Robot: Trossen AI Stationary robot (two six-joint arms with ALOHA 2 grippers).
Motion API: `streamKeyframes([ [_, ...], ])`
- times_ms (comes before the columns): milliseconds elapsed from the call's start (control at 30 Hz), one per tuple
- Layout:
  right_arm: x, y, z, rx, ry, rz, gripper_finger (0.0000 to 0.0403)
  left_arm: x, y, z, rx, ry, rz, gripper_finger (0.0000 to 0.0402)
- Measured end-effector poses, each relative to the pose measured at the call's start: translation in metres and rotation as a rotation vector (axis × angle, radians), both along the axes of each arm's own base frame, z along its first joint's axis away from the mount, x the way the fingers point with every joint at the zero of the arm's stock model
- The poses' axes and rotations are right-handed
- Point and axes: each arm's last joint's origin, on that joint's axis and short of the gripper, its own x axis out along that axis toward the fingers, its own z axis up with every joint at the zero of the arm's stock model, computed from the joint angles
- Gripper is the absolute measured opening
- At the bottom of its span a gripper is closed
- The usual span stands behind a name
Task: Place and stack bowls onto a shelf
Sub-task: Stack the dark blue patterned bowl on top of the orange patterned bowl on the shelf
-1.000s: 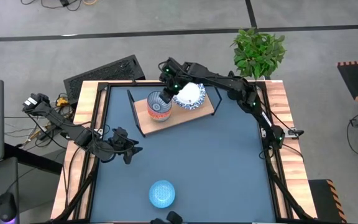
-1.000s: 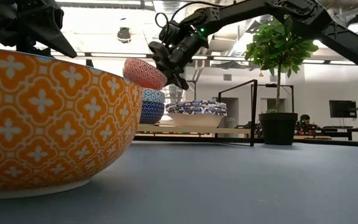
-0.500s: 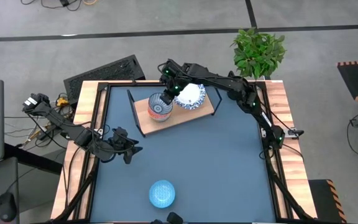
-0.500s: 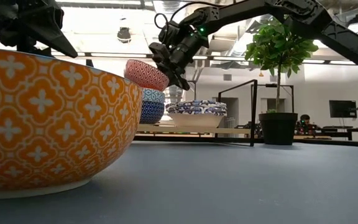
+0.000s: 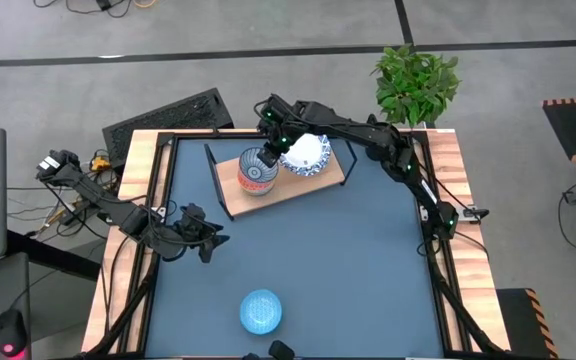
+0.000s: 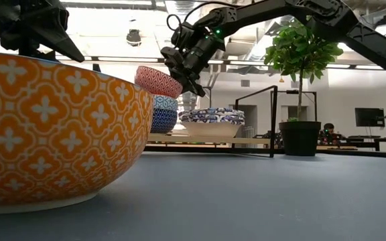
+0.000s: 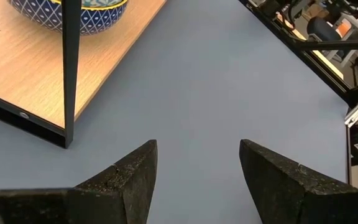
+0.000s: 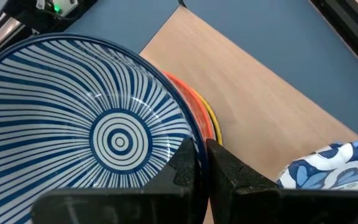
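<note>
The right gripper (image 5: 273,152), fingers clamped on the red-patterned, blue-striped bowl's (image 6: 158,81) rim, holds it tilted above the light-wood shelf's (image 5: 313,182) bowl stack (image 6: 163,113).

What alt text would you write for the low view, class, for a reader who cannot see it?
The right gripper pinches the rim of a red-orange patterned bowl atop a stack on the shelf, beside a blue-rimmed white bowl. A yellow-orange bowl fills the near foreground.

The dark-blue table (image 5: 348,260) carries the wooden shelf (image 5: 303,185) and an orange bowl with a light-blue inside.
</note>
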Motion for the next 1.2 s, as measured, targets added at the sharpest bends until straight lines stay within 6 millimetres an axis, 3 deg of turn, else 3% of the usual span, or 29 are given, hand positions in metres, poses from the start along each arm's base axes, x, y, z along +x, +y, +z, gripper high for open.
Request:
streamKeyframes([
  [633,0.001,0.002,0.001,-0.019,-0.003,-0.001,0.0039,0.0,0.0,0.0,0.005,-0.002,0.003,0.0213],
  [867,0.013,0.004,-0.025,0.013,0.029,0.018,0.0039,0.0,0.0,0.0,0.006,-0.001,0.003,0.0213],
  [1200,0.013,0.002,-0.025,0.014,0.025,0.017,0.0039,0.0,0.0,0.0,0.007,-0.001,0.003,0.0213],
])
